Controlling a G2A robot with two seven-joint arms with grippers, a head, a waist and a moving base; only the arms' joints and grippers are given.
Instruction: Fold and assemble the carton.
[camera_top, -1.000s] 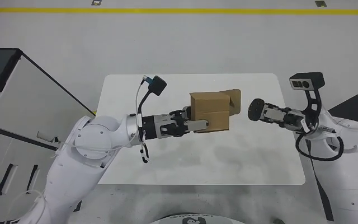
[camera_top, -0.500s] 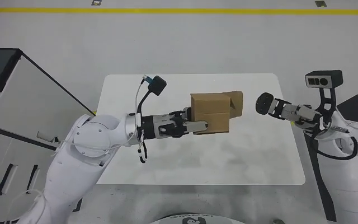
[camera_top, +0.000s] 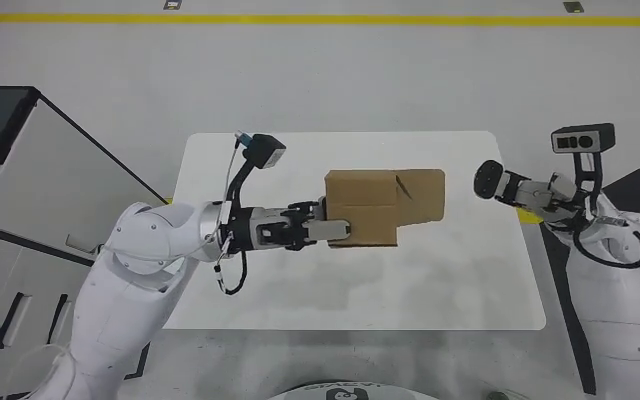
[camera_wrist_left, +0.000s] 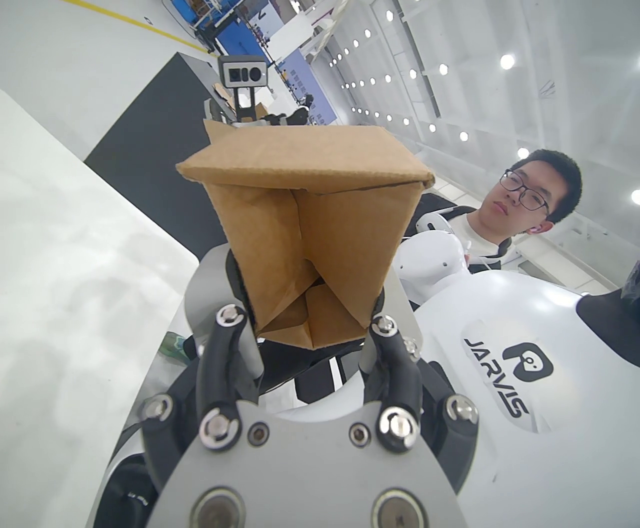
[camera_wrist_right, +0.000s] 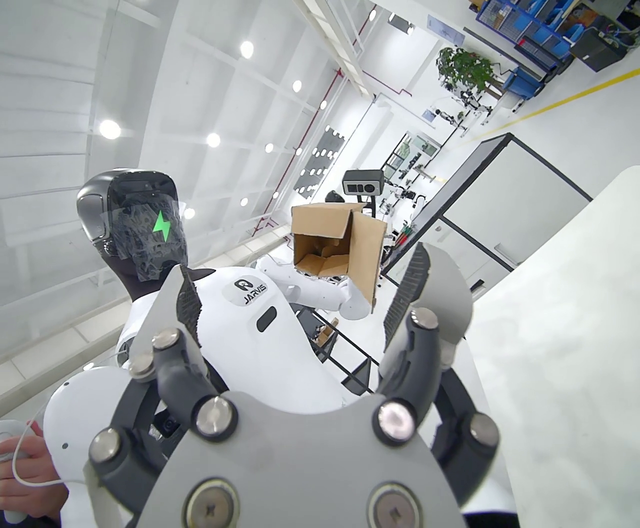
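Snugly on carton (camera_wrist_left: 305, 165), left jaws.

No readable text, label or number was found on the carton (camera_top: 370, 195) (plain brown board, all visible faces).

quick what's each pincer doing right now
Left pincer: closed on one end of the carton.
Right pincer: open, holding nothing, apart from the carton.

Brown cardboard carton (camera_top: 372, 206), partly folded, one end open, above table
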